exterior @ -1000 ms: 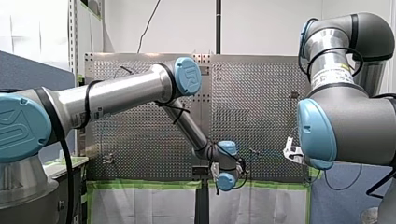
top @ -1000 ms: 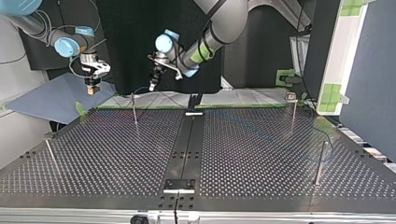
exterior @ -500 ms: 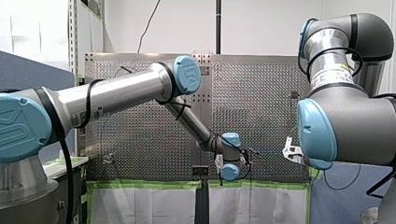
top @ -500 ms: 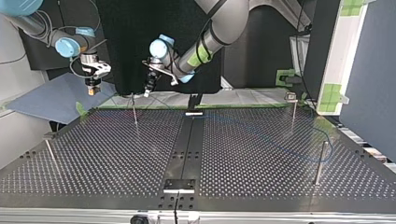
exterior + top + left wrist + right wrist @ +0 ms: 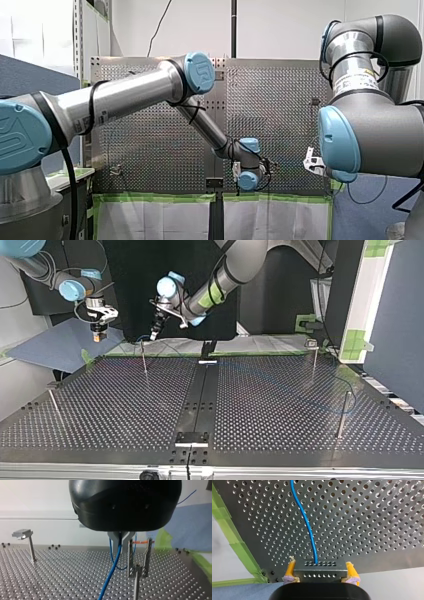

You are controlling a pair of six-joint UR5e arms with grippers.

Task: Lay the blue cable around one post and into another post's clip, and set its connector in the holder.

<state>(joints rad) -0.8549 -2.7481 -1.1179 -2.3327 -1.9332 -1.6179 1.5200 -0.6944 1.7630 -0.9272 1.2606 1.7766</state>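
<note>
Perforated table (image 5: 125,405), blue cable (image 5: 308,530) across; green tape (image 5: 150,198) edging, blue sheet (image 5: 55,347) beyond.

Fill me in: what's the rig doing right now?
Cable routing, mid-task. My left hand pinches the blue cable above the perforated table, close to a forked post. My right hand holds the cable's grey connector between yellow pads, out past the table's taped edge. The connector is not yet in any holder.
</note>
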